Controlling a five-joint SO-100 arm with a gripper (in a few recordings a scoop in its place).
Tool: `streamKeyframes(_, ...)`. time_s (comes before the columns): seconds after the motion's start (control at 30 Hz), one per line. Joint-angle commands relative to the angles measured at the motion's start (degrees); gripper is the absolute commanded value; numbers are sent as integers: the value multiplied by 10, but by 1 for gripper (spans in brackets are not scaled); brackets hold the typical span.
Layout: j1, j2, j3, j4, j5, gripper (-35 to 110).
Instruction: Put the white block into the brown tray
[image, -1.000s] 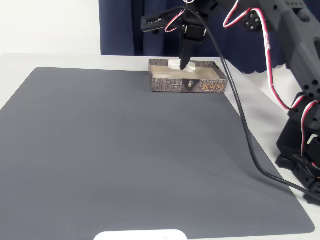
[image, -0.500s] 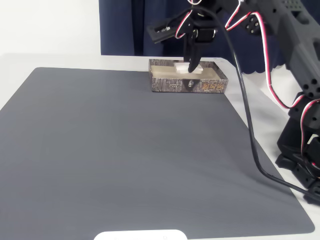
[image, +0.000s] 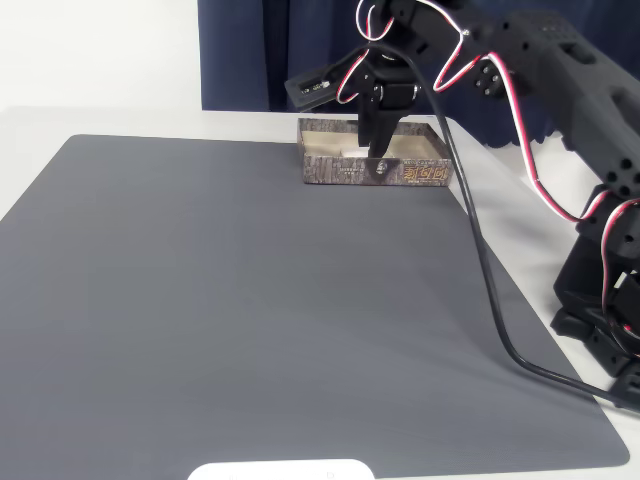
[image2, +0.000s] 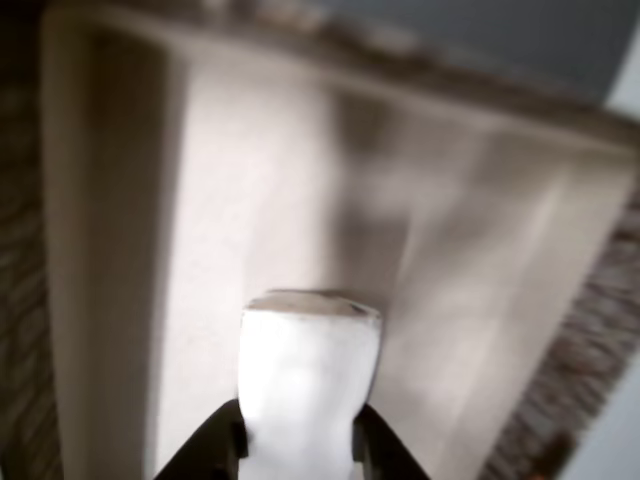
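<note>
The brown tray stands at the far edge of the grey mat, with bark-patterned sides and a cream inside. My gripper reaches down into it from above. In the wrist view the white block sits between my two dark fingers, held just over the tray's cream floor. The gripper is shut on the block. In the fixed view the block is mostly hidden behind the fingers and the tray's front wall.
A dark grey mat covers most of the white table. A black cable runs from the arm down across the mat's right side. The arm's base stands at the right. A flat white rounded object lies at the front edge.
The gripper has gone down with the block, from above the tray's rim to inside the tray, and shifted slightly toward the front wall.
</note>
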Motion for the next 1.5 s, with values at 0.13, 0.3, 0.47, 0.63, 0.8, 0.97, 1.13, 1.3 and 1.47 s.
streamKeyframes(0.13, -5, 4, -34, -11, 26, 15)
streamKeyframes(0.3, -2, 4, -34, -11, 31, 23)
streamKeyframes(0.47, -1, 1, -34, -11, 28, 27)
streamKeyframes(0.63, 4, 4, -41, -11, 23, 29)
streamKeyframes(0.8, 3, 4, -49, -7, -2, 32)
streamKeyframes(0.97, 0, 4, -52, -4, -5, 33)
streamKeyframes(1.13, -7, 9, -65, -4, -2, 34)
streamKeyframes(1.3, -22, 28, -65, 4, 22, 26)
streamKeyframes(1.47, -43, 61, -33, 34, 131, 8)
